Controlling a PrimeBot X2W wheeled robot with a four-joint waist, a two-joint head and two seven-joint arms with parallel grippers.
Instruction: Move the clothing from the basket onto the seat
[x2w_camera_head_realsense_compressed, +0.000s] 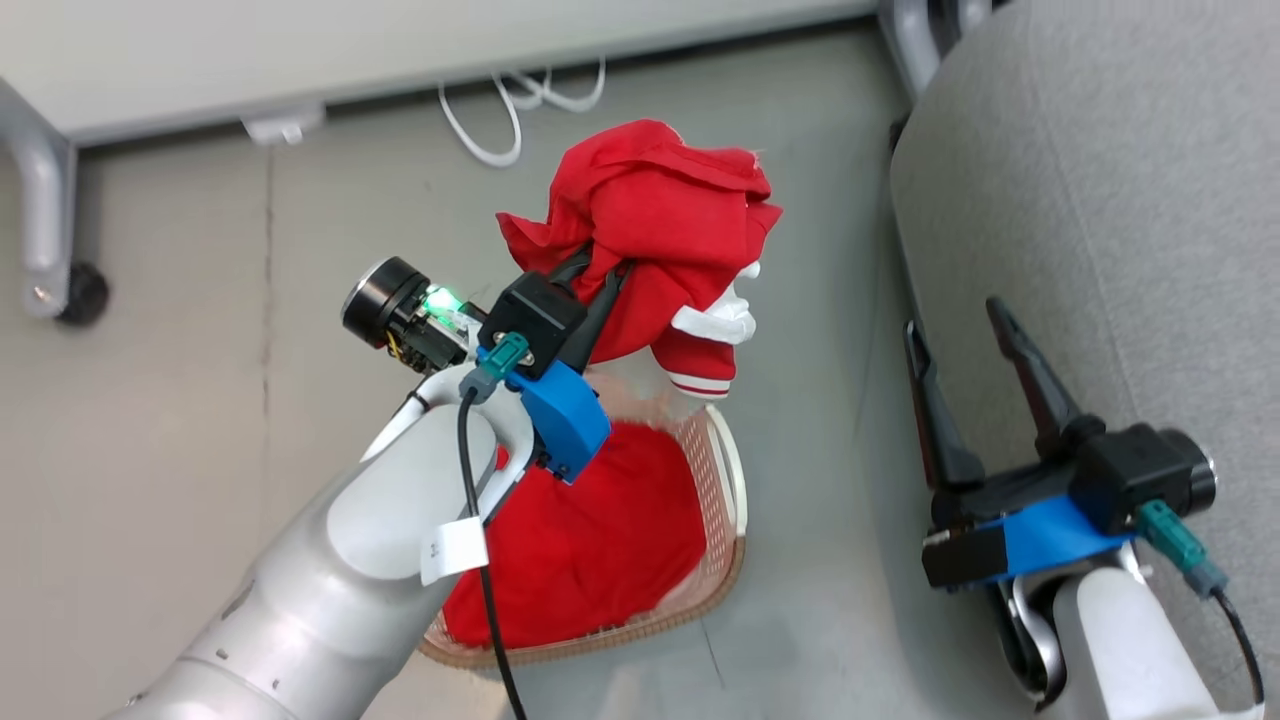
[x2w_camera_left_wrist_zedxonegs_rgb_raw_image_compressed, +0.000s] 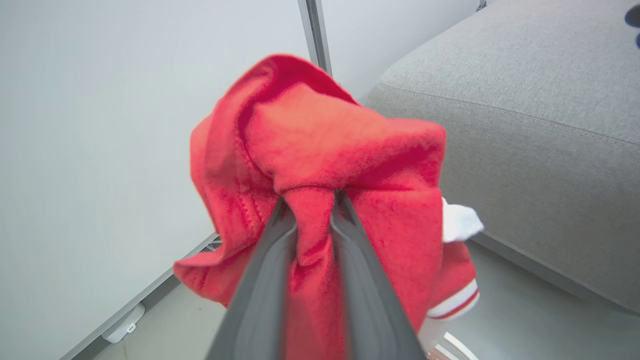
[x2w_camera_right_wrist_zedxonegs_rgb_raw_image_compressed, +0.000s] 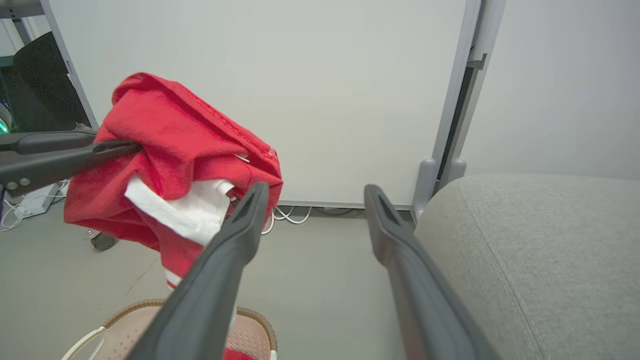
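Above far rim of basket (x2w_camera_head_realsense_compressed: 728, 470): left gripper (x2w_camera_head_realsense_compressed: 603, 268) clamped on bunched red garment (x2w_camera_head_realsense_compressed: 665, 205), white cuff dangling. Garment hangs clear of basket, over floor (x2w_camera_head_realsense_compressed: 820, 300), near left edge of seat (x2w_camera_head_realsense_compressed: 1100, 200), not touching it. Second red garment (x2w_camera_head_realsense_compressed: 590, 540) lies inside basket. Right gripper (x2w_camera_head_realsense_compressed: 952, 313) at seat's left edge, jaws wide apart, holding nothing.

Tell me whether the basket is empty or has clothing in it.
Not empty. A red garment lies inside the basket, filling most of it, while the left gripper holds a second red garment above it.
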